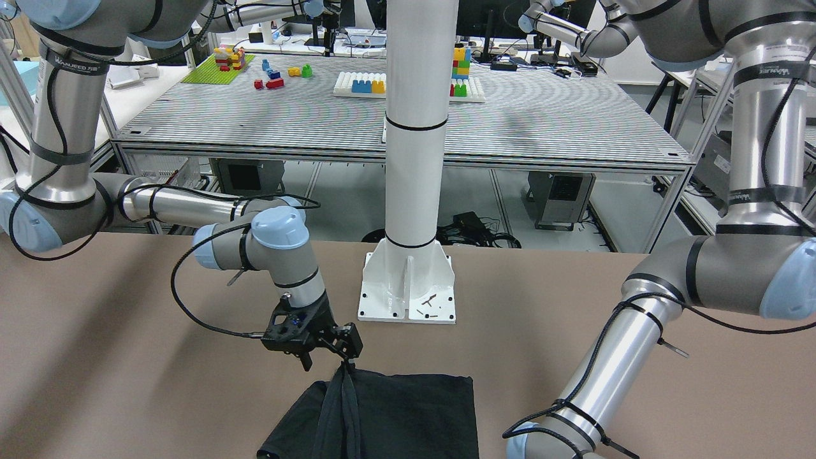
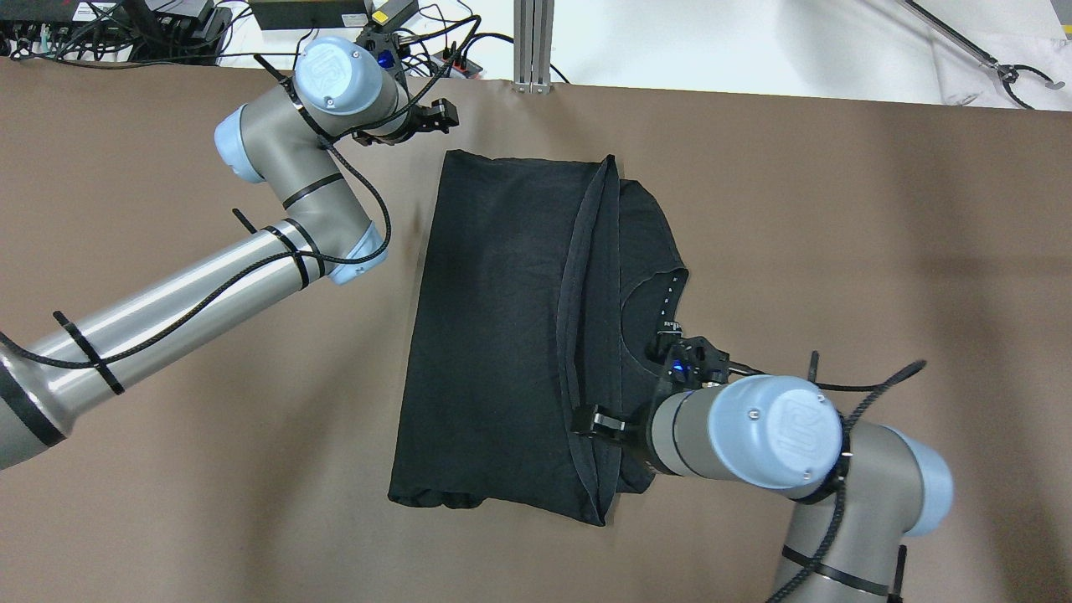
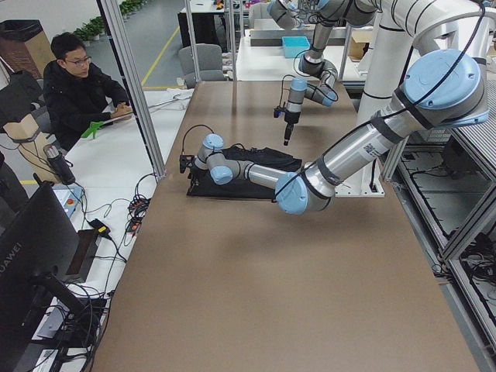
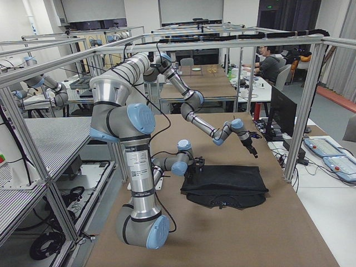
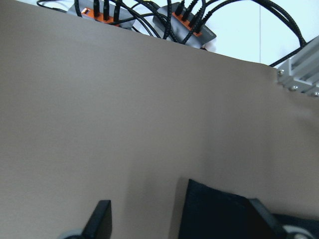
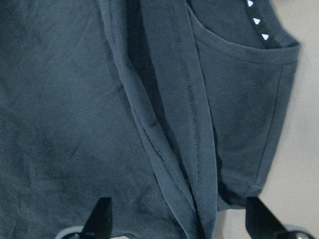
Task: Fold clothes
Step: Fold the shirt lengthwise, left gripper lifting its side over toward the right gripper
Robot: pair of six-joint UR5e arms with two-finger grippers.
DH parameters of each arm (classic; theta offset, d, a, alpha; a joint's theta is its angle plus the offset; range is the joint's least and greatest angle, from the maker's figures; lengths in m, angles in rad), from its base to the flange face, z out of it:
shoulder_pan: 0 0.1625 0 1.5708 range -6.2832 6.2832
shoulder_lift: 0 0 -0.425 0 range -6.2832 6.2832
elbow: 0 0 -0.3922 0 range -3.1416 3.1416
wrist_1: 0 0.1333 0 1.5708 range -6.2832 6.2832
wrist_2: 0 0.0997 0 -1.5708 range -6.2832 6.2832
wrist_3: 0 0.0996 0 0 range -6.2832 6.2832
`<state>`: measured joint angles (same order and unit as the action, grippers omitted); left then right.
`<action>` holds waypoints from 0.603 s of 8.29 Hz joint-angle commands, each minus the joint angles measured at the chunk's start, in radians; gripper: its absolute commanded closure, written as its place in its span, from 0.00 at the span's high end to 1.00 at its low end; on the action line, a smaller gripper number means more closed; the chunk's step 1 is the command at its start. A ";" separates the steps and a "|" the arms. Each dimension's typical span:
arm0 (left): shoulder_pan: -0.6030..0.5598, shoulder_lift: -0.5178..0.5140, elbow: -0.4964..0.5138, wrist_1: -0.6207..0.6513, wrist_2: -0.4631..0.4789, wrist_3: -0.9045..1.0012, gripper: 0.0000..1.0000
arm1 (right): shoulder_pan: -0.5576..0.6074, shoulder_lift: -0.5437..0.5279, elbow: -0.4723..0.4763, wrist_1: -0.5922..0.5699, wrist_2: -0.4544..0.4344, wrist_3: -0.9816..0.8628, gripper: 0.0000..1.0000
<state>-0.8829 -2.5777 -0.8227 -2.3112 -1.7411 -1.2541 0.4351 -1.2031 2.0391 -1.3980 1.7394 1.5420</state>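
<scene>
Nearest the lens: the hemmed edge [image 6: 169, 149] of the clothes [image 6: 60, 99], a doubled ridge running up the right wrist view between two dark tips.
Clothes: a single black piece lying flat in the middle of the brown surface [image 2: 837, 209]. One layer is folded over, and its hem stops short of the neckline [image 2: 657, 293], which stays uncovered on the robot's right.
Right fingers [image 2: 599, 421]: spread wide and holding nothing. They sit over the robot-side end of the hem ridge; I cannot tell whether they touch the cloth.
Left fingers [image 2: 435, 117]: also spread and empty, over bare surface just beyond the far corner [image 5: 214, 209] on the robot's left. That corner shows between them in the left wrist view.
Step in hand: by my reading, each arm is lining up a grip for the next fold, and nothing is pinched yet.
Doing it well: the right side should probably come straight down so the pinch takes both stacked layers at the hem, not the top one alone. The left needs to draw in over the corner before closing. A low, even lift on both sides would keep the thin fabric from sagging or dragging the finished fold apart.
Around: the white pillar base [image 1: 408, 287] stands clear of the cloth, on the robot's side.
</scene>
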 commanded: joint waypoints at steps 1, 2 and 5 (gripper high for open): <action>-0.007 0.065 -0.078 0.004 0.002 0.001 0.94 | -0.038 0.236 -0.141 -0.228 -0.072 -0.263 0.74; -0.008 0.067 -0.078 0.007 0.002 0.002 0.94 | -0.050 0.263 -0.152 -0.305 -0.096 -0.399 0.53; -0.010 0.083 -0.078 0.006 0.002 0.007 0.94 | -0.165 0.254 -0.166 -0.403 -0.271 -0.572 0.49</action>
<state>-0.8919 -2.5021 -0.8979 -2.3042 -1.7396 -1.2395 0.3240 -0.9491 1.8840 -1.7550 1.5462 1.0547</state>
